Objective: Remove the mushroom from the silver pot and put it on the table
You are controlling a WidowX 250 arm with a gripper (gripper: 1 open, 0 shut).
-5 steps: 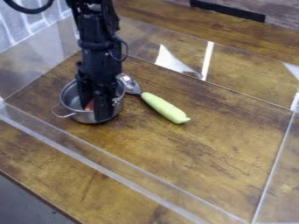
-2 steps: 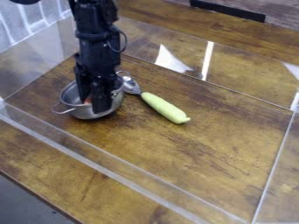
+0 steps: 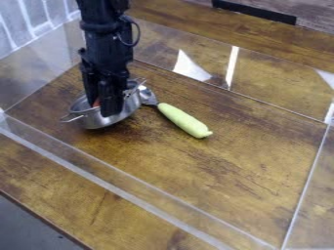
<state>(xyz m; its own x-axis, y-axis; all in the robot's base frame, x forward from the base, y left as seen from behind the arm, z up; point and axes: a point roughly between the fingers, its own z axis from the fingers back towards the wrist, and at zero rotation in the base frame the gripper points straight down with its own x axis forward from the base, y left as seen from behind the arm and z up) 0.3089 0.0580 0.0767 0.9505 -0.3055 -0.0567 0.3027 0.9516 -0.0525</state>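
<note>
The end effector [image 3: 107,101] sits low in the pot [image 3: 92,119], grip unclear; the hidden mushroom, probably light and rigid, suits a stem pinch.

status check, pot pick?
Gripper down over the silver pot, jaw state unclear. Mushroom not visible. Spoon with yellow-green handle lies beside the pot.

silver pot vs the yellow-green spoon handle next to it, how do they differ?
The silver pot is round, shiny metal; the yellow-green spoon handle is long, matte and tapered. The pot sits directly under the gripper, partly hidden by it; the handle lies in the open, clear of the arm. The pot looks tilted; the handle lies flat. The spoon is on the table.
</note>
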